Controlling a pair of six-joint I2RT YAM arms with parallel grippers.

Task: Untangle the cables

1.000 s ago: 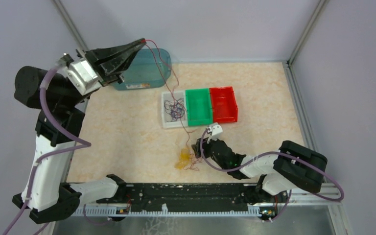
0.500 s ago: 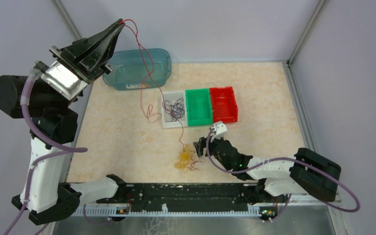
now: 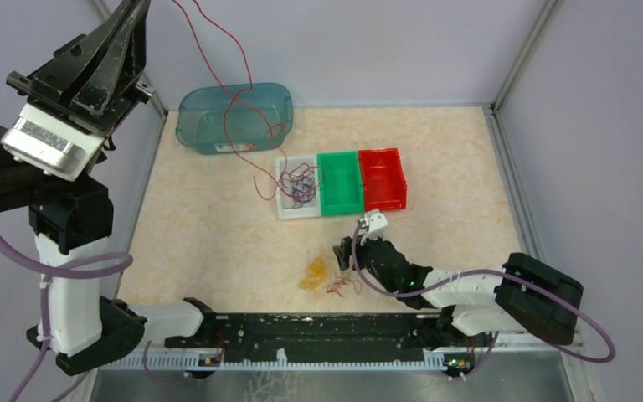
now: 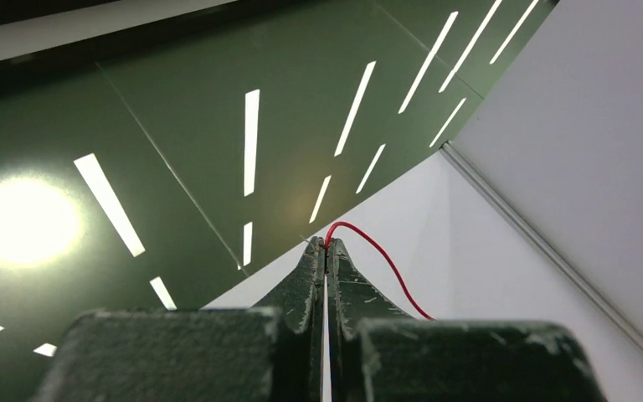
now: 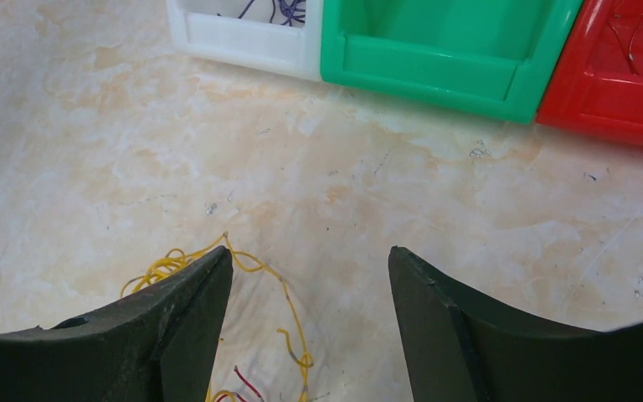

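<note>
My left gripper (image 3: 141, 7) is raised high at the far left, shut on the end of a thin red cable (image 3: 203, 52). In the left wrist view the red cable (image 4: 385, 264) comes out of the pinched tips of the left gripper (image 4: 326, 244). It hangs in loops down to the white bin (image 3: 285, 207), which holds a dark purple clump (image 3: 300, 182). A yellow clump (image 3: 313, 272) and a small red clump (image 3: 342, 287) lie on the table. My right gripper (image 3: 347, 249) hovers open just right of them, with nothing between the fingers of the right gripper (image 5: 310, 249).
A green bin (image 3: 340, 209) and a red bin (image 3: 385, 205) stand joined to the white bin's right. A teal tub (image 3: 234, 117) lies at the back left. Grey walls close in the table on three sides.
My left gripper has risen and swung left, drawing the red cable up. Its lower end has come away from the yellow clump and now hangs by the white bin. The right gripper barely moved.
</note>
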